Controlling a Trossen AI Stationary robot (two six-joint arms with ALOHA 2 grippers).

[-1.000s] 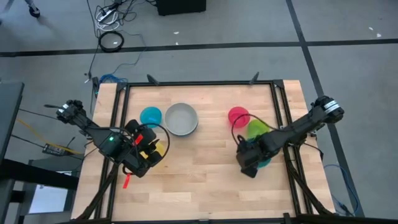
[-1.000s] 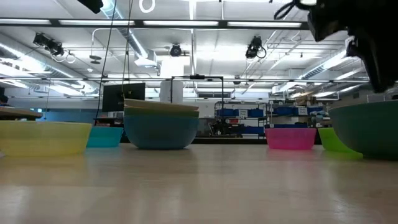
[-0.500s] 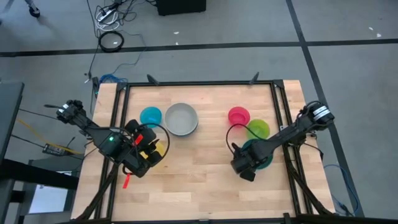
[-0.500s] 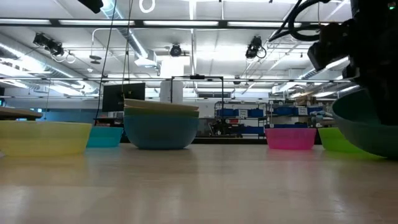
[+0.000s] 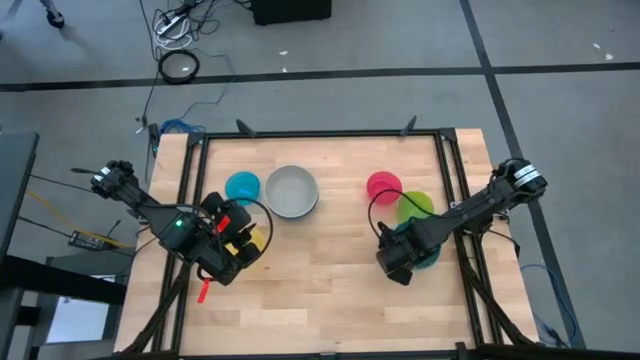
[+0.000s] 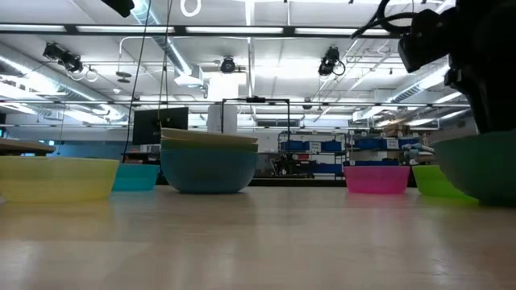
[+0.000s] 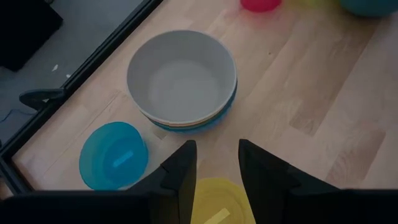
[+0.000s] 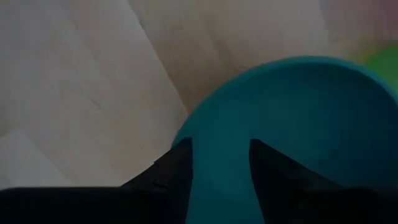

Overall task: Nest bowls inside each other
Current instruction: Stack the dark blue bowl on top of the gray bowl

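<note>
The right gripper (image 5: 400, 262) is low over the right half of the wooden surface (image 5: 330, 280), at the near edge of the teal bowl (image 5: 424, 254). In the right wrist view its two dark fingers (image 8: 180, 174) are both over the bowl's inside, with no rim between them; they stand part open, but whether they press the wall cannot be told. In the low view the teal bowl (image 6: 477, 165) sits at the far right with the arm coming down onto it from above; whether its base touches the surface is not clear.

Just behind the teal bowl stands the lime bowl (image 5: 415, 206), partly hidden in the low view (image 6: 435, 181), and next to it the pink bowl (image 5: 382, 186) stands upright.

On the left half, the grey-white bowl (image 5: 292, 190) sits nested in a stack, with a blue-green bowl under it showing in the low view (image 6: 208, 169). The cyan bowl (image 5: 242, 187) stands just beside this stack. The yellow bowl (image 5: 256, 240) is nearer the front, partly covered by the left gripper (image 5: 236, 248), which hangs above it with its fingers (image 7: 180, 177) parted and nothing between them.
</note>
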